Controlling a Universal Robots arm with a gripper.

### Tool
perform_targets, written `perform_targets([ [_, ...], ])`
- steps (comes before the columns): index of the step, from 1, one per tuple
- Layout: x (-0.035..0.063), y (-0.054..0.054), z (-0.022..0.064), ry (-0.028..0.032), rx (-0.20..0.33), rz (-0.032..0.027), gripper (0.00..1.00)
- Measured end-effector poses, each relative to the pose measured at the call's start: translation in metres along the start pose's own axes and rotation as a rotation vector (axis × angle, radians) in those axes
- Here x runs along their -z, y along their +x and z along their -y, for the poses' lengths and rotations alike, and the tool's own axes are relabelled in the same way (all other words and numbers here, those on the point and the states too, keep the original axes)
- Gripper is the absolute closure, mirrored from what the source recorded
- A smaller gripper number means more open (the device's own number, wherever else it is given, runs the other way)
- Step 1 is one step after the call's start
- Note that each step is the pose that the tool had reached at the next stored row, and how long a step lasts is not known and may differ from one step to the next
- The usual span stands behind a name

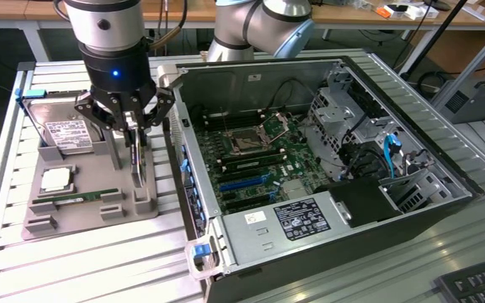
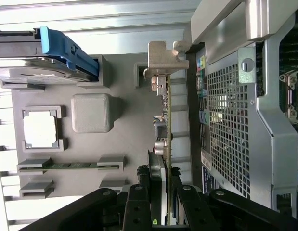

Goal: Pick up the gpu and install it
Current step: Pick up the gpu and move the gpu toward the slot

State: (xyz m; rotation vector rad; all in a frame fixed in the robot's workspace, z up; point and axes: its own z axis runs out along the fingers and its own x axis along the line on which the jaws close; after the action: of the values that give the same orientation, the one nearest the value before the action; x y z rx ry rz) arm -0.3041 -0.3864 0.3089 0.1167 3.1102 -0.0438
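GRIP: gripper [image 2: 161,195] is clamping the gpu [image 2: 167,125] edge-on, card hanging directly beneath it at the grey tray [image 1: 74,218] | RISK: thin card may be tilting in the pinch, and its silver bracket [image 2: 163,60] is sitting just beside the case wall [image 2: 230,120], so it could snag | VIEWS: wrist view is showing bracket and card edge, exterior view is showing the motherboard [image 1: 251,158] beyond.

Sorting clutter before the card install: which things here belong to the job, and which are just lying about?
Job: thin tan-brown circuit card with silver bracket, the gpu; black gripper straddling it; open black tower case.
Lying about: boxy silver hard drive with white label; square silver processor; narrow green memory stick; black keyboard.
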Motion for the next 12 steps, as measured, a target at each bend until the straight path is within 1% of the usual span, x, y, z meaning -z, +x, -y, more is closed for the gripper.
perform_targets([
  [2,0.0007,0.000,0.0002,0.0000,0.000,0.0000,0.73],
  [8,0.0075,0.000,0.0023,0.0000,0.000,-0.0001,0.73],
  [12,0.0103,-0.001,0.0031,0.0000,0.000,0.0000,0.73],
])
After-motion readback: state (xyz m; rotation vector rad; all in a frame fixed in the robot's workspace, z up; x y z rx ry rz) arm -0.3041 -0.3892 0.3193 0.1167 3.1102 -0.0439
